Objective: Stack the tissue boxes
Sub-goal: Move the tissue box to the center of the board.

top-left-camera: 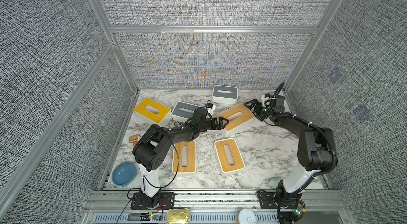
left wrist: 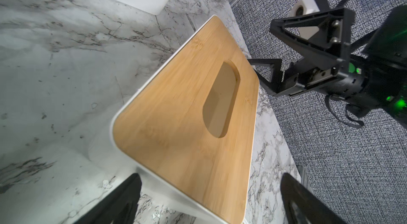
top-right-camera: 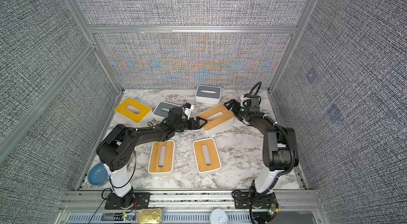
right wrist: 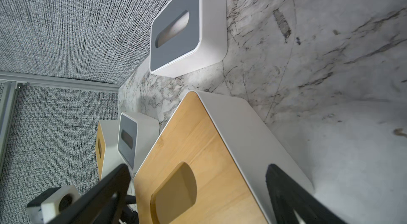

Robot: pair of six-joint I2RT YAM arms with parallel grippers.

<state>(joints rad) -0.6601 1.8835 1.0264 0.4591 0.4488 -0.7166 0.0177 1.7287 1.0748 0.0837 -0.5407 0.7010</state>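
Left gripper (top-left-camera: 225, 124) is open wide, with its two fingers on each side of one short end of the middle box (top-left-camera: 241, 120), a white box with a wood top that sits slanted in the middle of the table (top-left-camera: 268, 146). Right gripper (top-left-camera: 252, 108) is open wide too, and its fingers go around the other short end of the same box. It is hard to tell if any finger touches the box. Behind it, by the back wall, is the back grey box (top-left-camera: 231, 95). Off to the left are the near grey box (top-left-camera: 179, 114), partly hidden by the left arm, and just beside it the yellow box (top-left-camera: 143, 107). Closer to the front stand the left front box (top-left-camera: 191, 157) and the right front box (top-left-camera: 237, 157), both with wood tops, a little apart. All six boxes lie in one layer. A blue bowl (top-left-camera: 123, 172) sits in the front left corner
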